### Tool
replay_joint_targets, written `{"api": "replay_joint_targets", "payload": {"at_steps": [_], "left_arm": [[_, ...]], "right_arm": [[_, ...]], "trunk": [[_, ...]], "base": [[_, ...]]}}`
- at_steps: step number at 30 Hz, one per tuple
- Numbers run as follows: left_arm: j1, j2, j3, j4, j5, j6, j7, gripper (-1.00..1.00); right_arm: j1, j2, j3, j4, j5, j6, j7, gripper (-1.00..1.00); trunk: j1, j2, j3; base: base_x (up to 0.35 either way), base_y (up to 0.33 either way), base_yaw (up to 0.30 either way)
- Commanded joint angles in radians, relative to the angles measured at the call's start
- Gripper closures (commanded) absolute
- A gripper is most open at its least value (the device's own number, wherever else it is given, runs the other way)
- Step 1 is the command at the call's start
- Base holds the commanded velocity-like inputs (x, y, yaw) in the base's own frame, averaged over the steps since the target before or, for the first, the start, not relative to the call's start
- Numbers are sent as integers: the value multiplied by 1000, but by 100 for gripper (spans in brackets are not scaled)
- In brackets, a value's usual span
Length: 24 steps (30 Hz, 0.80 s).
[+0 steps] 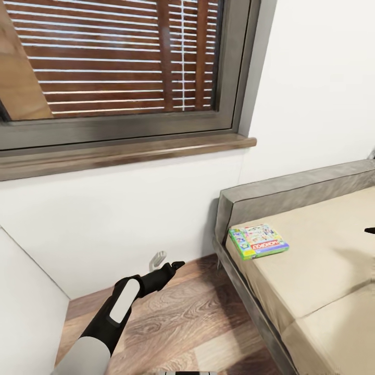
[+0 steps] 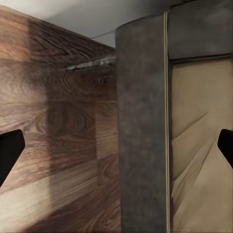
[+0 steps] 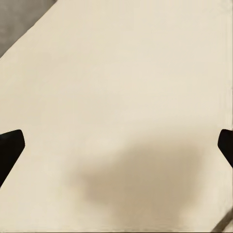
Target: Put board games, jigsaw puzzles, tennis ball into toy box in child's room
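Observation:
A board game, a flat green box with a red "Monopoly" band, lies on the bed's beige mattress near the corner of the grey frame. My left gripper hangs over the wood floor, left of the bed and below the box. In the left wrist view this gripper is open, with floor and bed frame beneath it. My right gripper is open above bare mattress, with nothing between its fingers; its dark tip peeks in at the right edge. The table, toy box, jigsaw puzzles and tennis ball are out of view.
A large window with wooden blinds and a brown sill fills the wall ahead. White walls meet in a corner at the left. A small grey piece of my left arm shows at its wrist. Wood-plank floor runs between the wall and the bed.

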Motion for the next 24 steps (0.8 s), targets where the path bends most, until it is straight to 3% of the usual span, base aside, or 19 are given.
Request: {"api": "replay_joint_targets", "payload": {"at_steps": [1,8,24], "left_arm": [[0,0,1,0,1,4,-2,-100],[-1,1,1,2,1,4,0,-100],[-2,2,0,7,-2,3,-1,-100]], "right_arm": [[-1,0,-4,0,-2,7,1,-100],[-1,1,-4,0,-2,7,1,-100],[5,3,-2,1,-3,3,34,-100]], "trunk": [[0,0,-1],[0,0,-1],[0,0,-1]], "base": [[4,2,-227],[1,1,-249],[1,1,-21]]}}
